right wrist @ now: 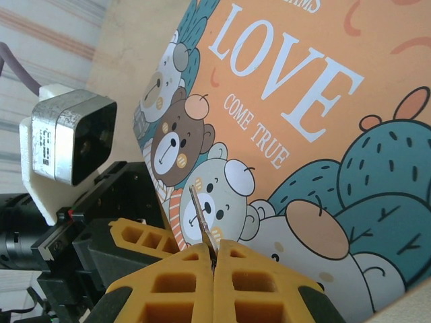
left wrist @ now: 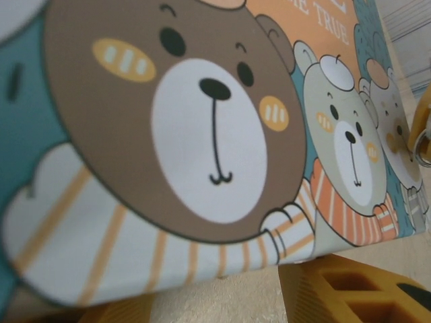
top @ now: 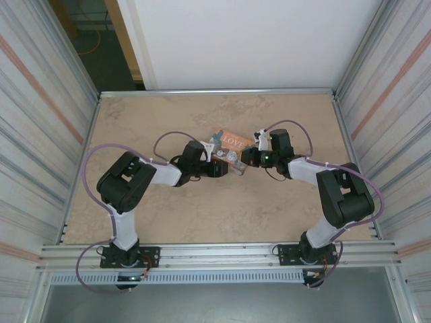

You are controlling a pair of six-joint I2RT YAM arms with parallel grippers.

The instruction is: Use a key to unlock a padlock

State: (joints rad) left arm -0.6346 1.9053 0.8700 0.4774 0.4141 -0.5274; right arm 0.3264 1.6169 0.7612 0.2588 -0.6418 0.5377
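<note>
The 2 arms meet at the middle of the tabletop, both against the orange "LOVE" tin with its cartoon bears. The right gripper is clenched on a thin silver key, whose blade pokes up past the yellow fingertips, right in front of the tin's printed face, near the bears. The left gripper sits at the tin's near left edge, with the tin close above 1 of its yellow fingers. It is not yet grasping anything. I cannot tell where the padlock is.
</note>
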